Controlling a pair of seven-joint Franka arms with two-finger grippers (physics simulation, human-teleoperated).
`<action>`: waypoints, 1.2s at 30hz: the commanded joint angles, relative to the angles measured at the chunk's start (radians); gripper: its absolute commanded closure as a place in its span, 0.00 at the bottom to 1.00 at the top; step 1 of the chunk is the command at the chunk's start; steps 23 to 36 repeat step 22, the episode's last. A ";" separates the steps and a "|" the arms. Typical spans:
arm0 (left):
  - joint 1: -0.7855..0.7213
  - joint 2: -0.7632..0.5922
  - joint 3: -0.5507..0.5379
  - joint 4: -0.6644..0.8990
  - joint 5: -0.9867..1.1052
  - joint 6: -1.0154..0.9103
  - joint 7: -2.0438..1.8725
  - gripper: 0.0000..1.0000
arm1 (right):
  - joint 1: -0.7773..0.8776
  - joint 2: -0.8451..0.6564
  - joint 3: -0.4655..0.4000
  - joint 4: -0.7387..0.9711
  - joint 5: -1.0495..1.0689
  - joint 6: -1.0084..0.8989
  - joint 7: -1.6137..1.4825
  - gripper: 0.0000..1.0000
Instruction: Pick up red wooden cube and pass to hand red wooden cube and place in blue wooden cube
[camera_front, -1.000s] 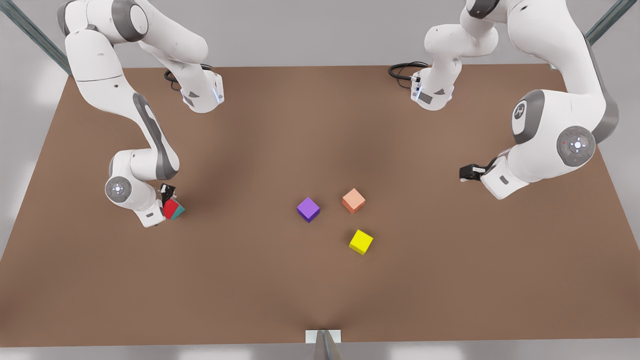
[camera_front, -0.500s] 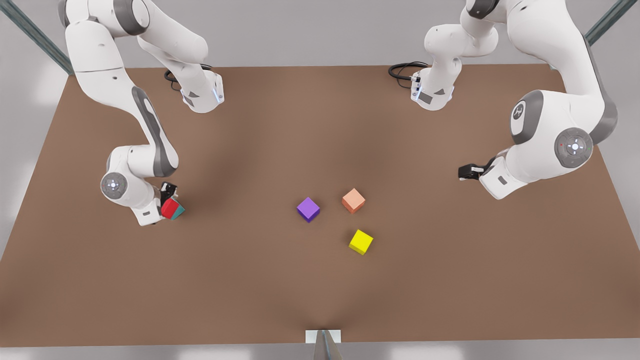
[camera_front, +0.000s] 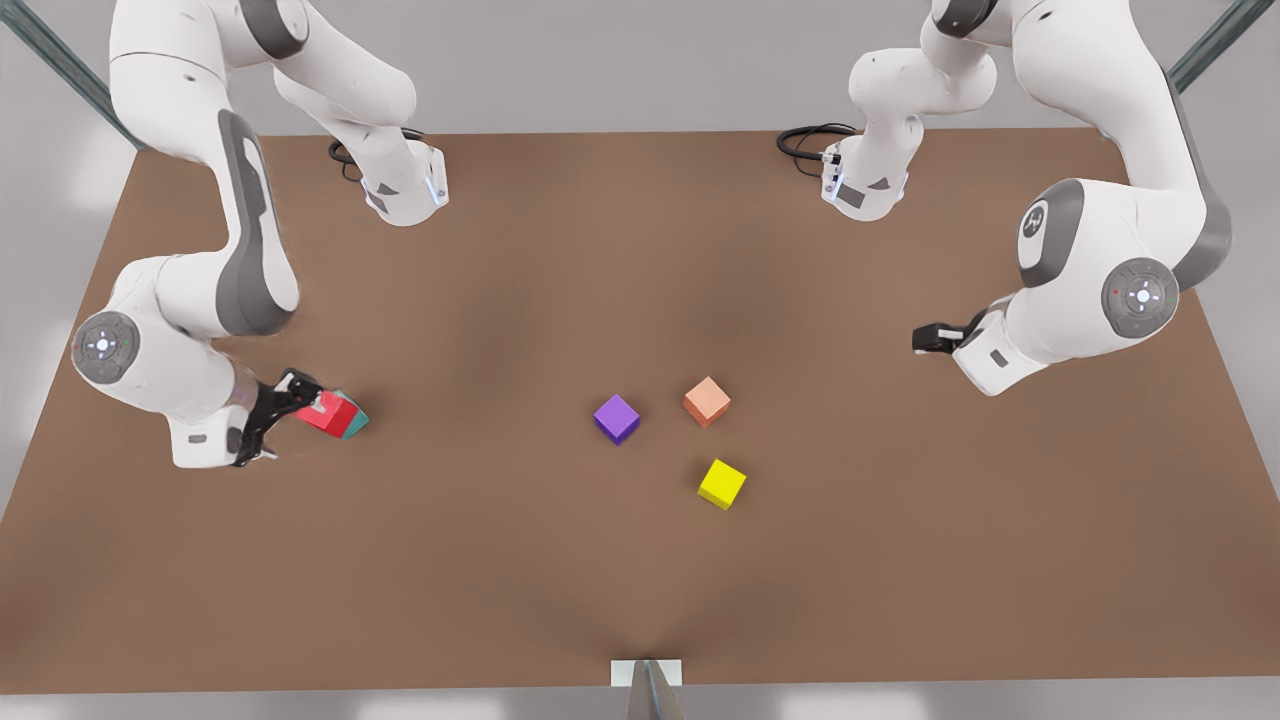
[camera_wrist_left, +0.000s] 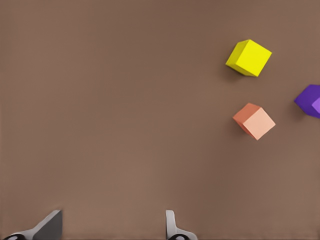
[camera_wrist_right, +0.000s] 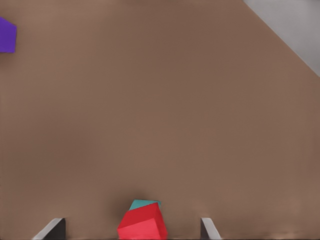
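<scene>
Fingers of the right gripper (camera_front: 285, 412) have spread and backed off toward nine o'clock, leaving the red wooden cube (camera_front: 328, 412) on the blue wooden cube (camera_front: 354, 424). Placement looks done. Left gripper (camera_front: 925, 340) waits, spread, at three o'clock.

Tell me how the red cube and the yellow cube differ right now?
The red cube sits atop the teal cube at the front view's left, while the yellow cube lies alone on the table. The red cube lies between the right gripper's open jaws; no gripper is near the yellow cube. Both look like plain cubes of the same size.
</scene>
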 joint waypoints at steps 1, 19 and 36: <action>-0.001 -0.002 -0.001 0.002 0.001 -0.015 -0.007 0.00 | -0.006 -0.004 -0.014 0.134 -0.021 -0.372 0.778 0.00; 0.003 0.004 0.001 0.007 0.001 -0.027 -0.007 0.00 | 0.145 -0.106 -0.266 0.092 0.011 -0.388 0.739 0.00; 0.003 0.004 0.001 0.007 0.001 -0.029 -0.007 0.00 | 0.143 -0.103 -0.264 0.094 0.017 -0.386 0.741 0.00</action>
